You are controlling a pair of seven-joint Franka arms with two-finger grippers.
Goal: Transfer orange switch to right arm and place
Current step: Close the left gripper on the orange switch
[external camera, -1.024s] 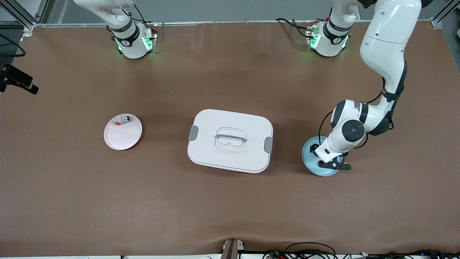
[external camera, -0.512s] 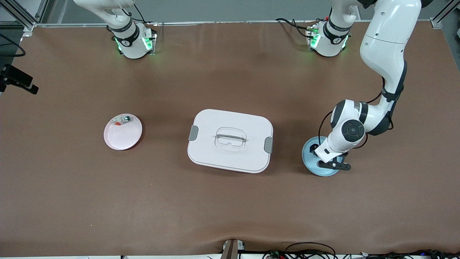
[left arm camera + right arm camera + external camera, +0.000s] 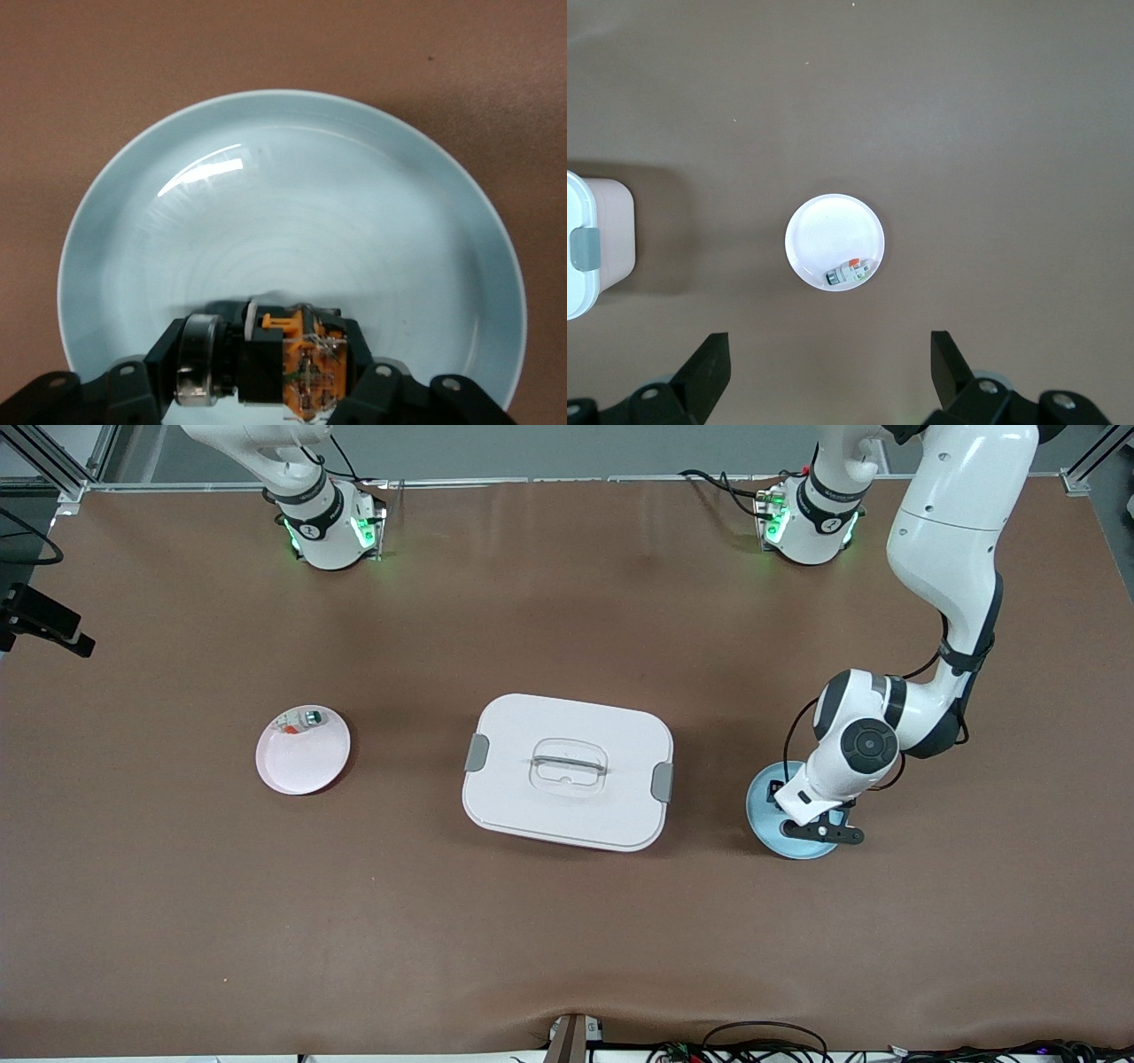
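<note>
Orange switch (image 3: 297, 363) is my target: it sits in the blue plate (image 3: 764, 828) toward the left arm's end of the table, pinched between the left gripper (image 3: 279, 376) fingers.

Largest to smallest, as I read the table:
- White lidded box (image 3: 567, 771), mid-table, lid on, grey clips at both ends.
- Pink plate (image 3: 301, 762), toward the right arm's end; it carries a whitish part with a green end (image 3: 303, 719) at its rim. Not my part.
- Blue plate, glossy glazed surface.
- The switch: tiny, black blocky body, orange middle, a metal-ringed end.

Left gripper is down in the blue plate, jaws pressed against the switch's sides. Right gripper (image 3: 828, 367) hangs high above the pink plate, fingers spread wide, arm waiting.

Handling, my judgement: light, rigid plastic, so no squeeze damage likely at modest force, but small enough to twist or pop out of a pinch. The black flat flanks look the best hold; the rounded metal ring would roll. For the handover I'd leave one end exposed for the right gripper.
</note>
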